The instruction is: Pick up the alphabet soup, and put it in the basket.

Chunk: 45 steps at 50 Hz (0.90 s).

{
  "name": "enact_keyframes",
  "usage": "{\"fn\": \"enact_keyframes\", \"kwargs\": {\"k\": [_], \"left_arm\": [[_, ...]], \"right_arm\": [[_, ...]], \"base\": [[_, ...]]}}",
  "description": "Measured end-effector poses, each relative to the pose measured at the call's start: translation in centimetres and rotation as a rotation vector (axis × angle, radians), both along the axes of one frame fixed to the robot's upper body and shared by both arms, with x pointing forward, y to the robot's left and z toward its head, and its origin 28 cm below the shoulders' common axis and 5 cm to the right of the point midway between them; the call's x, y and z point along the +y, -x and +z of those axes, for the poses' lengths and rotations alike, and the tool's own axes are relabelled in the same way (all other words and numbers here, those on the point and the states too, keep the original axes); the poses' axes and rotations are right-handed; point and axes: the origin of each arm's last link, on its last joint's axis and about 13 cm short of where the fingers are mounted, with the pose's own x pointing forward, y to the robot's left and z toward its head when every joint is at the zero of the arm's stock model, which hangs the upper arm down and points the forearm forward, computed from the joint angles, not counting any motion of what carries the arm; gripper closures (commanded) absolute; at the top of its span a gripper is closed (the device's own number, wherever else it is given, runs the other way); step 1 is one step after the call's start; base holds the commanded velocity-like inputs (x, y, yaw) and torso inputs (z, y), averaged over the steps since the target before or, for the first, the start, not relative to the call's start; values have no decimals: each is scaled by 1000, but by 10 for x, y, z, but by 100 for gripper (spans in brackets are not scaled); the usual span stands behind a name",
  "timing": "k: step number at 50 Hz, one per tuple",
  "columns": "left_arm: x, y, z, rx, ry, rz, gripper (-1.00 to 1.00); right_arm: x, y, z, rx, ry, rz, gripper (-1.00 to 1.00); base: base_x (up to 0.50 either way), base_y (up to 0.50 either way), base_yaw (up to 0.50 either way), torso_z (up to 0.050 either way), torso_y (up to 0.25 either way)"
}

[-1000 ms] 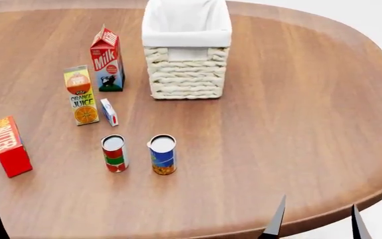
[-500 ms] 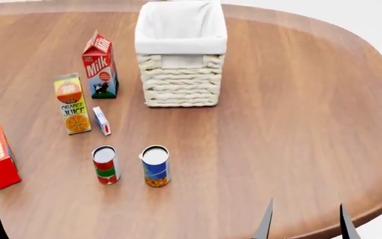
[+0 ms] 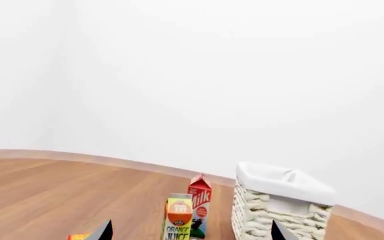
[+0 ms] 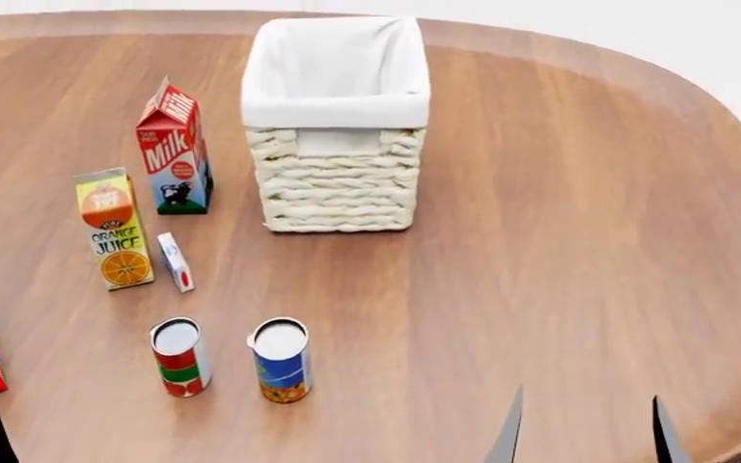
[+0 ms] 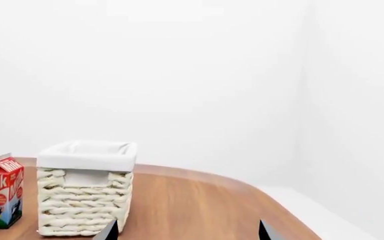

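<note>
Nothing of the task is done yet: you are holding both arms low at the near edge of the table (image 4: 577, 241), and the alphabet soup (image 4: 281, 360) is standing upright and untouched, out in front of your right gripper (image 4: 583, 429) and off to its left, well apart from it. That gripper is showing two dark fingertips set wide apart with nothing between them, so it is spread and empty. Of your left gripper (image 3: 188, 234) the head view is catching only one fingertip at the frame's corner, but its wrist view is showing two tips apart with nothing between them, so it is spread too.

The red-and-green can (image 4: 178, 358) is standing just beside the soup, on the side farther from your right gripper, so you are facing a tight neighbour when you close in. The basket (image 4: 335, 183) is sitting farther out than the soup, beyond it from your hand, with its mouth open and seemingly empty. The whole job is remaining: reaching, gripping, lifting, carrying over the rim and releasing.
</note>
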Motion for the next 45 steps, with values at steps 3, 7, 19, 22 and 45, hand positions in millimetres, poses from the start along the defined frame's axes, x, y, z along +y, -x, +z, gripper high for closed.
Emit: {"fn": "enact_keyframes", "kwargs": {"k": [3,7,19,22,45], "left_arm": [[0,0,0,-1,-1,0,-100],[0,0,0,-2,-2,0,-100],[0,0,0,-4,-3,0,-100],[0,0,0,-5,-3,1,-100],[0,0,-1,-6,-8,3,-100]], "right_arm": [[0,0,0,-2,2,2,-100],[0,1,0,-6,6,4,-100],[1,2,0,-17,8,16,-100],[1,1,0,-18,6,18,-100],[1,0,0,-16,-4,21,-100]], "base": [[233,0,0,0,0],[251,0,0,0,0],[300,100,0,0,0],[329,156,0,0,0],[330,65,0,0,0]]}}
